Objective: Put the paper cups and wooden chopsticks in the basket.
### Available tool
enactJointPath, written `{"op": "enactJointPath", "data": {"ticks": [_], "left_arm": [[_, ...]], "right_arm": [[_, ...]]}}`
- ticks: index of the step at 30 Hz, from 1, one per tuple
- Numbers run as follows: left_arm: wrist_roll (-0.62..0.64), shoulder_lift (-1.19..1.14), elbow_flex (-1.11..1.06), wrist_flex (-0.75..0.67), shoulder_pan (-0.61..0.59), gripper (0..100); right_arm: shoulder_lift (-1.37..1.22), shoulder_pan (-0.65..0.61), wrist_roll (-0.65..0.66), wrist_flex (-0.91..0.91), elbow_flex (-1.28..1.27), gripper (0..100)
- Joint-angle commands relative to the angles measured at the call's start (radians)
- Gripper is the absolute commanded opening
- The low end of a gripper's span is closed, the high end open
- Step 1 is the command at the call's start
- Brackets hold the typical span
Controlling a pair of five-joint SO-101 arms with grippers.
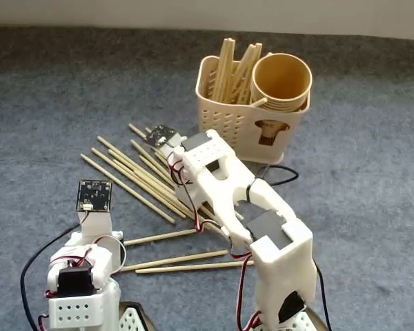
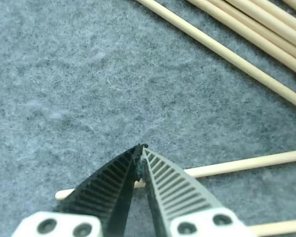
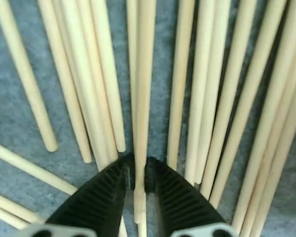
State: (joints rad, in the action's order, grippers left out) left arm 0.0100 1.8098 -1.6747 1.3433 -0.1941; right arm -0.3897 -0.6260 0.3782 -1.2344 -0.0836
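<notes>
Clamped between the fingers of the right gripper (image 3: pixel 139 173) is one gripped chopstick (image 3: pixel 144 74), held close to its end while the rest of it lies flat among the others. Both ribbed fingers are pressed against its sides. Around it the loose chopsticks (image 1: pixel 141 176) are spread in a rough fan across the middle of the table (image 1: pixel 48 89), most of them nearly parallel and many touching. The right arm (image 1: pixel 228 186) is stretched over this fan from the near edge, right of centre.

Three more chopsticks (image 1: pixel 183 259) are laid almost parallel to the near edge, between the two arm bases and apart from the fan.

The left gripper (image 2: pixel 140 148) is seen with its fingers closed tip to tip and nothing clenched between them. It is held just above the grey surface, over a single chopstick (image 2: pixel 246 162) that runs beneath the fingers. The left arm (image 1: pixel 83 276) is folded back by the near left corner.

Toward the far edge, right of centre, the cream basket (image 1: pixel 228 124) is set upright. In its right compartment the paper cups (image 1: pixel 281 83) are nested, rims above the wall. In its left compartment the standing chopsticks (image 1: pixel 229 65) are leaned on end. A black cable (image 1: pixel 279 176) is looped on the table just in front of the basket.
</notes>
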Motion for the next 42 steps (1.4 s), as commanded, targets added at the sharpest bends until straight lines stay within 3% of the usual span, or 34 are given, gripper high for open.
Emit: {"op": "enactJointPath", "data": {"ticks": [1, 17, 30, 34, 42], "left_arm": [[-0.006, -0.007, -0.021, 0.005, -0.005, 0], [-0.006, -0.007, -0.021, 0.005, -0.005, 0], [-0.006, -0.007, -0.021, 0.005, -0.005, 0], [-0.006, -0.007, -0.021, 0.005, -0.005, 0], [-0.006, -0.007, -0.021, 0.005, -0.005, 0]], "right_arm": [[0.097, 0.013, -0.005, -0.021, 0.024, 0.4], [0.364, 0.018, -0.017, -0.097, 0.018, 0.5], [0.745, 0.018, -0.215, -0.091, -0.001, 0.5], [0.897, 0.019, -0.253, 0.01, -0.114, 0.5], [1.25, 0.079, -0.315, 0.43, -0.429, 0.5]]}}
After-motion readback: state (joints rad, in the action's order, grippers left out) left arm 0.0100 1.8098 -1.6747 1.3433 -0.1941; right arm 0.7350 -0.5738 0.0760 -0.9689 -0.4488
